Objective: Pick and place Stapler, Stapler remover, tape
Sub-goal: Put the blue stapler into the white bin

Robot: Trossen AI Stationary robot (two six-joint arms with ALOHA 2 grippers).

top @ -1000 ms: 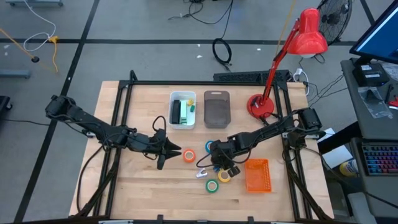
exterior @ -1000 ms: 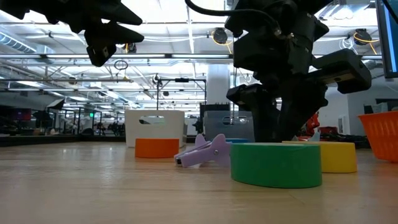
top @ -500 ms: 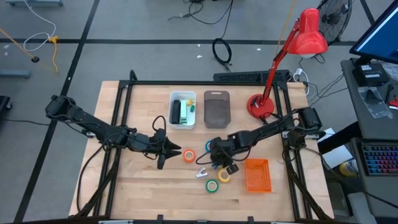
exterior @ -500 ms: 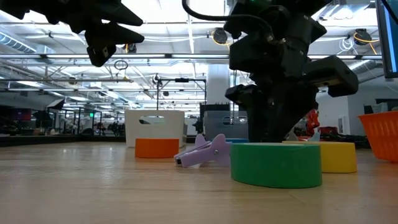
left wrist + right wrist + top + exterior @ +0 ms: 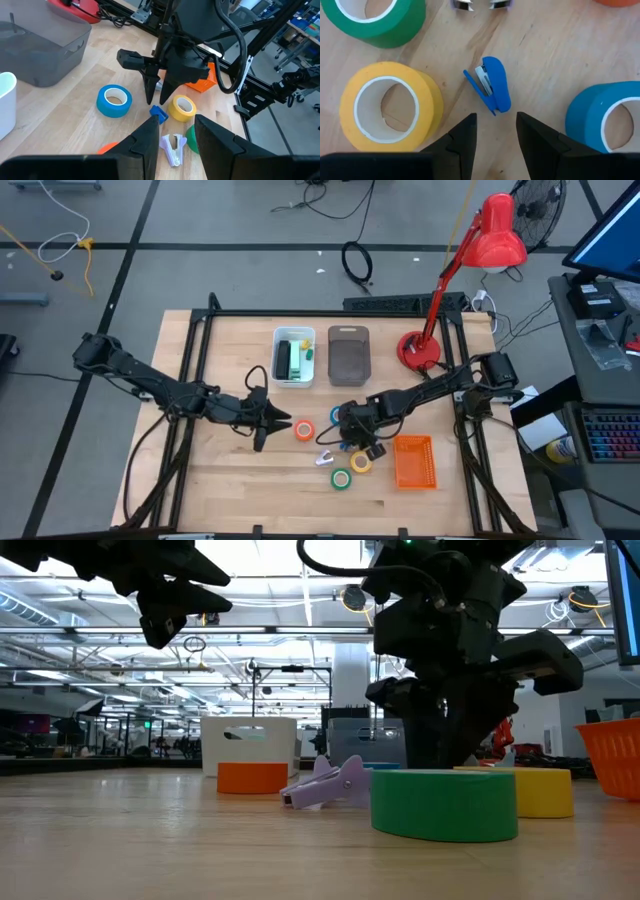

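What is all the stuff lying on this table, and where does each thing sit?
Tape rolls: four; orange, blue, yellow, green; grouped at the table's middle.
Stapler: one, blue, lying between the yellow and blue rolls.
Stapler remover: one, purple, on the wood beside the green roll.
White bin: one, at the back, with some green and dark items inside.
Grey bin: one, right of the white bin.
Orange basket: one, right of the rolls.
Desk lamp: one, red, back right corner.
Left gripper: fingers apart, raised beside the orange roll, holding nothing.
Right gripper: fingers apart, above the stapler, not gripping it.
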